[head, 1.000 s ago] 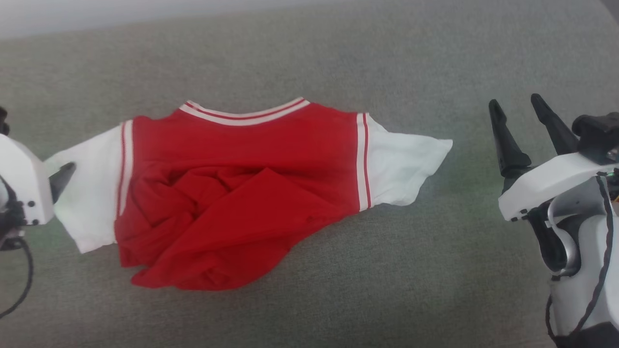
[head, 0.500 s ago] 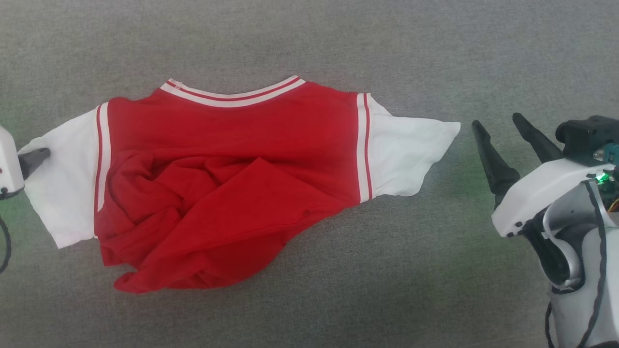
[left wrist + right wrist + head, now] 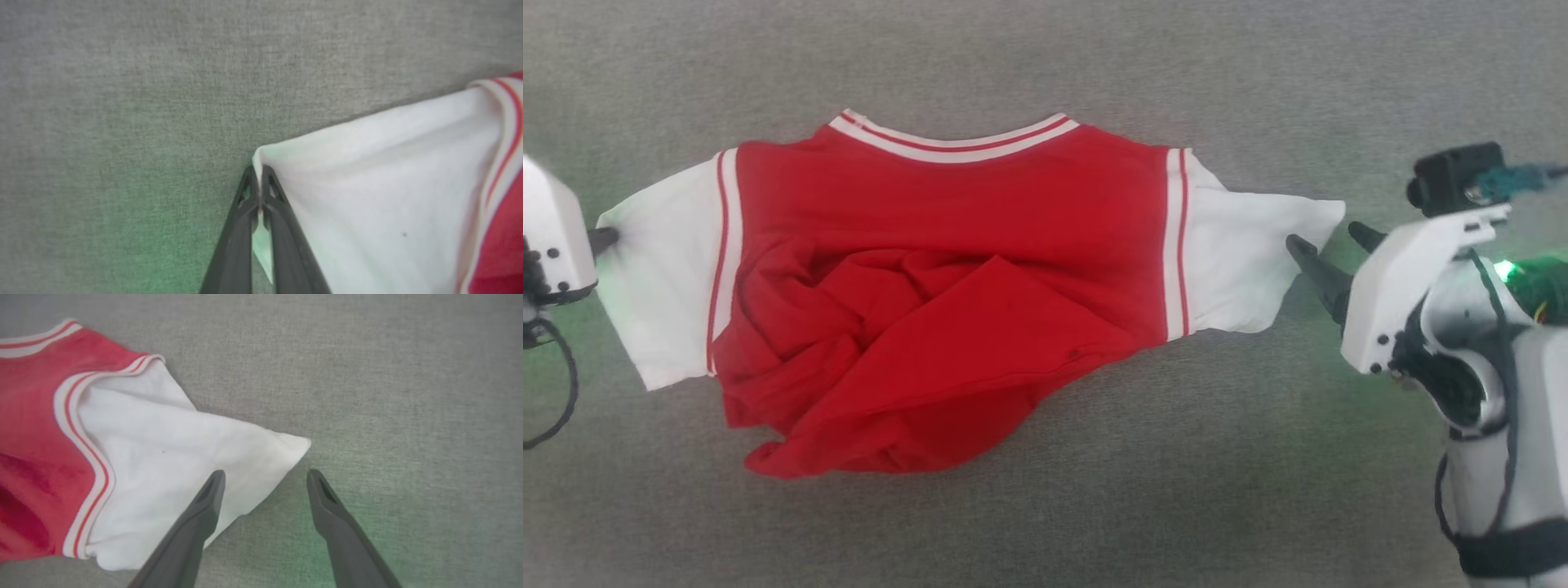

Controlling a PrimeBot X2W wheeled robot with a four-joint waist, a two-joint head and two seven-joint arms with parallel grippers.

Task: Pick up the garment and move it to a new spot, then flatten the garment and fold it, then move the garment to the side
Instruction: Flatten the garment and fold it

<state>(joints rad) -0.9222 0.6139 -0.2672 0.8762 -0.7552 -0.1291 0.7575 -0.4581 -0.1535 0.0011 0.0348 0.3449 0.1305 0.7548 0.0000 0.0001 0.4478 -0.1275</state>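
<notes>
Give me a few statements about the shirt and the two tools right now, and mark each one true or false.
1. The left tool is shut on a corner of a white sleeve. True.
2. The right tool grips the other sleeve. False: it is open, fingers apart near that sleeve's tip.
3. The garment lies fully flat. False: its red lower part is bunched up.
4. The striped collar is on the garment's far side from the robot. True.

One garment point(image 3: 947, 245); two grippers: left gripper point(image 3: 605, 239) at nine o'clock, right gripper point(image 3: 1323, 234) at three o'clock; one grey surface point(image 3: 1143, 506).
</notes>
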